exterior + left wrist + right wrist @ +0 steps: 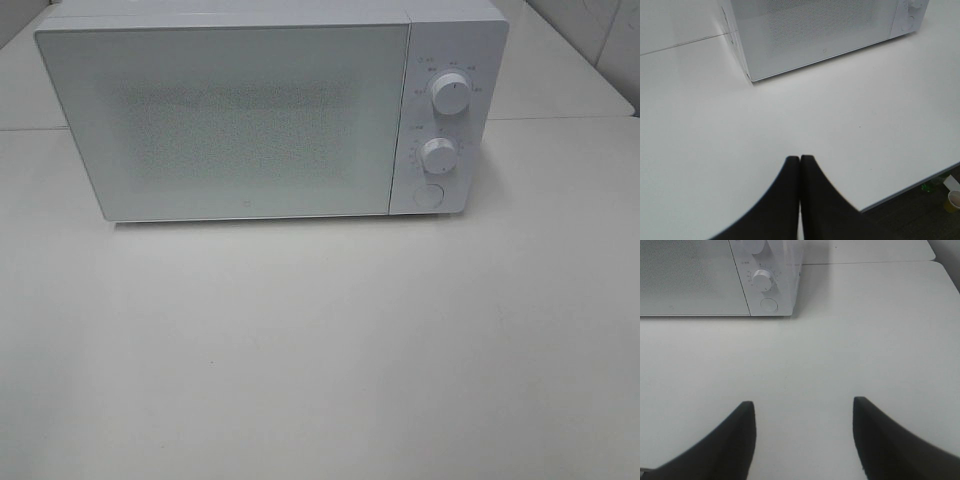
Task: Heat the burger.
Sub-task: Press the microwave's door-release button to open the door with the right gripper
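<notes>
Closed left gripper, spread right gripper, white microwave.

Eyes on the white microwave: small grey markings ring the upper knob and the lower knob on its control panel, but they're too fine and blurred to read. A tiny mark sits low on the door, equally unreadable. No legible text anywhere.

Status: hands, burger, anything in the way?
Left hand shut, empty. Right hand open, empty. Burger not in view. Ahead: microwave door closed, both hands short of it.
</notes>
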